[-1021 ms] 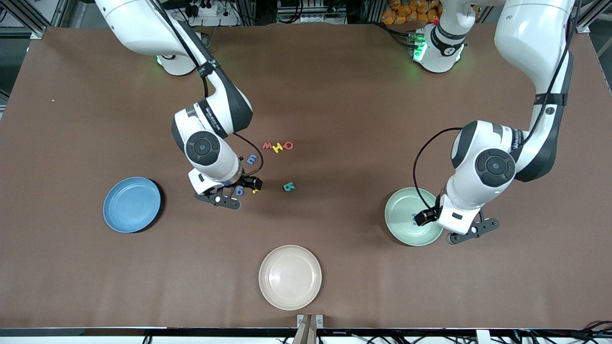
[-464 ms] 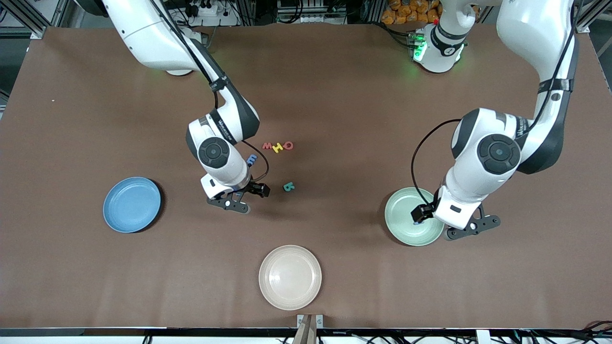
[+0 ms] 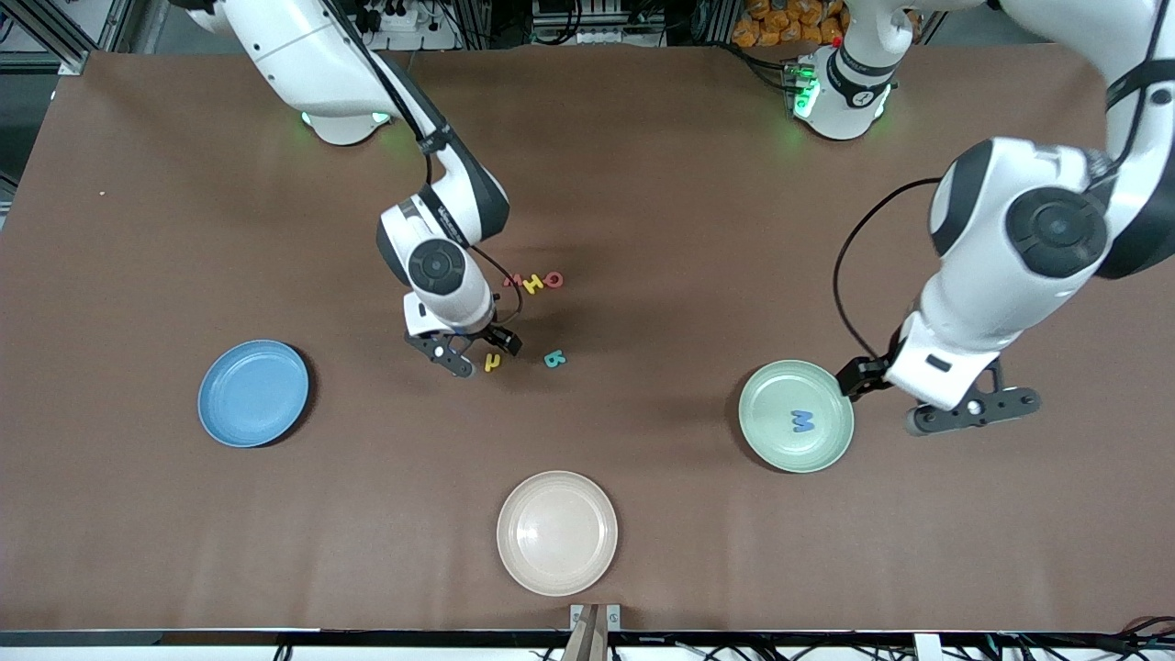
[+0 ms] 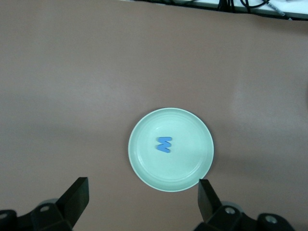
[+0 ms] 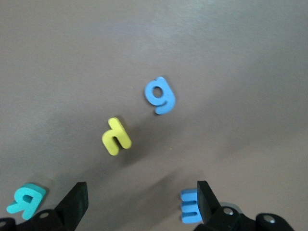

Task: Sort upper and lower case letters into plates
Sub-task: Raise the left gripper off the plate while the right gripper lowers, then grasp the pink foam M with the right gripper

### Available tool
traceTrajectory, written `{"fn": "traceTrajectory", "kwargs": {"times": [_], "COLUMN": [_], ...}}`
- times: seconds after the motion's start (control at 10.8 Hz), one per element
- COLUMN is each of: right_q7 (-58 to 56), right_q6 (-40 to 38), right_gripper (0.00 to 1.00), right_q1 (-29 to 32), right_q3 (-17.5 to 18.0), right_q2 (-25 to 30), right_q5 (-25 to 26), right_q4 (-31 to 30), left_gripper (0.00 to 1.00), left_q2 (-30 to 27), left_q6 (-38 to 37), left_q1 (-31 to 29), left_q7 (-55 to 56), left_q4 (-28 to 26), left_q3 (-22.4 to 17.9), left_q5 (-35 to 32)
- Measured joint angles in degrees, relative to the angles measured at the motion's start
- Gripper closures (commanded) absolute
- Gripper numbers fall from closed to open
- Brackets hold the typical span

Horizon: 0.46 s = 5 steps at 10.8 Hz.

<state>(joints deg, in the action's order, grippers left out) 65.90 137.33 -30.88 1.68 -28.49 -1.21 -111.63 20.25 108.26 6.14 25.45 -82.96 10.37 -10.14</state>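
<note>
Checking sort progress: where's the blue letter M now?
Front view: the small flat blue letter M lies in the round pale green plate, toward the left arm's end of the table.

Brown table (image 3: pixel 643 165) bearing blue plate (image 3: pixel 253 393), pale green plate (image 3: pixel 780 445), cream plate (image 3: pixel 556 532), and scattered letters (image 3: pixel 532 281).

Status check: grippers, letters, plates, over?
Left gripper open beside green plate; blue M in it. Right gripper open over loose letters. Blue plate bare.
</note>
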Motion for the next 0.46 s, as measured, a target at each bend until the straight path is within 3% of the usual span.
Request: {"fn": "traceTrajectory", "kwargs": {"times": [0.28, 0.46], "right_q7": [12.3, 27.2], "right_q6": [9.2, 9.4], "right_gripper": [0.00, 0.00], "right_q1": [-1.8, -5.5], "right_q3": [0.0, 0.0], "right_q2": [8.1, 10.1], "right_q5": [0.1, 0.3], "right_q4": [-14.2, -16.2], "left_gripper": [0.00, 0.00], "left_q2": [-3.8, -6.3], "left_q6": [-4.0, -6.5], "left_q1": [-4.0, -6.5], "left_q7": [-7.4, -8.9], "left_q4": [0.3, 0.3], "left_q3": [-0.4, -0.5], "left_q5": [2.6, 3.5]}}
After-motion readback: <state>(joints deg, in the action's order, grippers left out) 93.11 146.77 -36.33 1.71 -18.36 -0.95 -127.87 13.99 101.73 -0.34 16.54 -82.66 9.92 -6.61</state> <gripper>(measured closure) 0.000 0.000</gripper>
